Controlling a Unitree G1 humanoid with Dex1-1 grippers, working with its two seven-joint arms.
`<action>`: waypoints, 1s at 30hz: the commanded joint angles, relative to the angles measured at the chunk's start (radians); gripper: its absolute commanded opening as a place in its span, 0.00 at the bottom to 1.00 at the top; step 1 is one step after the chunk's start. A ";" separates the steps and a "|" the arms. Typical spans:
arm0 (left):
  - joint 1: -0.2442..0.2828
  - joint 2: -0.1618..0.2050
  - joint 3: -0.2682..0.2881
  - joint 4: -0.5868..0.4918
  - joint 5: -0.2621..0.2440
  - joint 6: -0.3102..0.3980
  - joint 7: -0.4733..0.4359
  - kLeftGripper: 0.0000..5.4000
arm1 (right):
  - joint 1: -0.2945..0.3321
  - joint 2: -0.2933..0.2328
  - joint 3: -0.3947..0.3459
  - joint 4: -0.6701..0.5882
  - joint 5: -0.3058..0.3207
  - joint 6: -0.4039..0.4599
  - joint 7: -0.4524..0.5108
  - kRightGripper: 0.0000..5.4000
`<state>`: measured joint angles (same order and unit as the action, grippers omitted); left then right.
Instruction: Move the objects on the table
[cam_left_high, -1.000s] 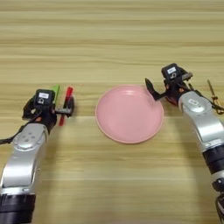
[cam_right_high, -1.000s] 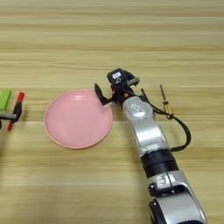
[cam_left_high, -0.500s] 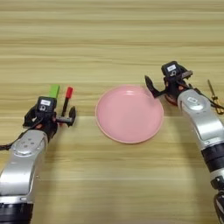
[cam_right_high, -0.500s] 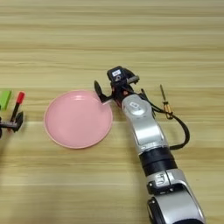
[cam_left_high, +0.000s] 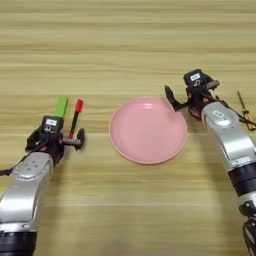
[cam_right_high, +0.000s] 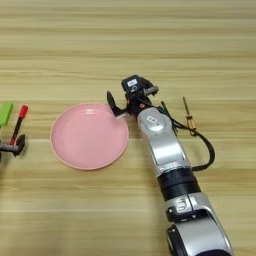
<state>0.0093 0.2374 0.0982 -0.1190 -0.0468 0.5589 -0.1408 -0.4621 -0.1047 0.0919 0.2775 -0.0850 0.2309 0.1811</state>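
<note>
slim red marker pen and flat light-green rectangular bar lie side by side on the striped light wooden table, left of a smooth round pink plate. left gripper sits at the pen's near end, black fingers spread, holding nothing. right gripper hovers at the plate's far-right rim, fingers apart and empty.

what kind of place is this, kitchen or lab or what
Most likely a robot test bench, not a kitchen. A bare wooden table fills the view, holding only a pink plate, a red marker, a green bar and a small thin tool, with two robot arms reaching in.
</note>
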 joint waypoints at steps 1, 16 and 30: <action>-0.026 -0.003 -0.013 0.046 0.010 -0.019 0.004 1.00 | -0.019 0.001 -0.007 0.002 0.006 0.011 -0.004 1.00; -0.080 -0.012 -0.021 0.198 0.011 -0.094 0.013 1.00 | -0.021 -0.006 -0.021 0.010 0.009 0.007 -0.002 1.00; -0.121 -0.013 -0.011 0.319 0.012 -0.151 0.018 1.00 | -0.024 -0.010 -0.028 0.016 0.011 0.003 -0.001 1.00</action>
<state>-0.1345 0.2253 0.0926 0.1624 -0.0473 0.3816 -0.1354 -0.4642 -0.1090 0.0706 0.2887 -0.0781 0.2304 0.1812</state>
